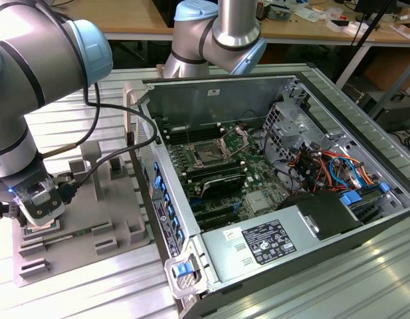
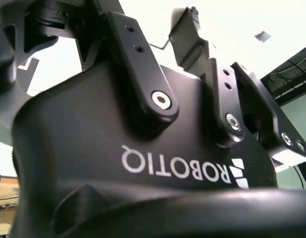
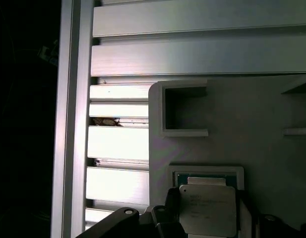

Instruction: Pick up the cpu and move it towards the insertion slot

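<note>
The cpu [image 3: 207, 208], a flat square chip with a pale silvery top and a green rim, lies in a recess of the grey plastic tray [image 3: 252, 114]. My gripper [image 3: 208, 213] is closing on it, with a dark finger [image 3: 171, 210] beside each of two opposite sides. The chip is still in its seat. In the exterior view the gripper [image 1: 40, 216] hangs low over the tray [image 1: 78, 219] at that view's left. The insertion slot [image 1: 208, 157], a dark socket in a steel frame with its bracket raised, sits on the motherboard near the middle of that view.
An open computer case [image 1: 148, 173] stands beside the tray, its near wall upright. Inside are a power supply [image 1: 271, 242], coloured cables [image 1: 324, 166] and a metal drive cage [image 1: 284, 119]. The tray has raised blocks [image 1: 92, 159]. Everything rests on a slotted aluminium table [image 1: 364, 279].
</note>
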Robot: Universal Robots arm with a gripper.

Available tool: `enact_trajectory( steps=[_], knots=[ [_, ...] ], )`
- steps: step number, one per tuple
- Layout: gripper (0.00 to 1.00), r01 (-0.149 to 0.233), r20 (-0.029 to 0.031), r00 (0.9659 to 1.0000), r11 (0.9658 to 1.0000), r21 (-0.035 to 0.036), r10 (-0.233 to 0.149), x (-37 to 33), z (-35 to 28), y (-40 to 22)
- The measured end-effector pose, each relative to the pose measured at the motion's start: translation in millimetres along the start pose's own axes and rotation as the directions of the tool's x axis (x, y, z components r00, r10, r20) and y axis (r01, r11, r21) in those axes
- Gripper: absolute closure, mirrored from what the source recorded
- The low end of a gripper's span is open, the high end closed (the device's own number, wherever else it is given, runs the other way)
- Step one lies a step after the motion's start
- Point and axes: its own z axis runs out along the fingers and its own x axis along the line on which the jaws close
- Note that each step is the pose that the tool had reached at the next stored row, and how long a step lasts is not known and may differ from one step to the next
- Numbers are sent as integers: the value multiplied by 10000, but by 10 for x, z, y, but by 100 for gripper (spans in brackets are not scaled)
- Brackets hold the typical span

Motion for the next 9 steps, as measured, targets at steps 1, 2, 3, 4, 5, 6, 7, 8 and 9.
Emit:
enact_trajectory(
  steps=[1, 2, 3, 4, 5, 6, 7, 8, 9],
  knots=[
    [45, 0, 0, 10000, 10000, 0, 0, 0, 0, 0],
    [45, 0, 1, 10000, 10000, -1, 0, 0, 1, 0],
    [45, 0, 1, 10000, 10000, 0, 0, 0, 1, 0],
    [45, 0, 1, 10000, 10000, -1, 0, 0, 2, 0],
    [45, 0, 0, 10000, 10000, -1, 0, 0, 2, 0],
    [45, 0, 1, 10000, 10000, -1, 0, 0, 2, 0],
    [45, 1, 1, 10000, 10000, -1, -1, 0, 3, 0],
    [45, 0, 1, 10000, 10000, -1, 0, 0, 3, 0],
    [45, 0, 1, 10000, 10000, 0, 0, 0, 3, 0]
  ],
)
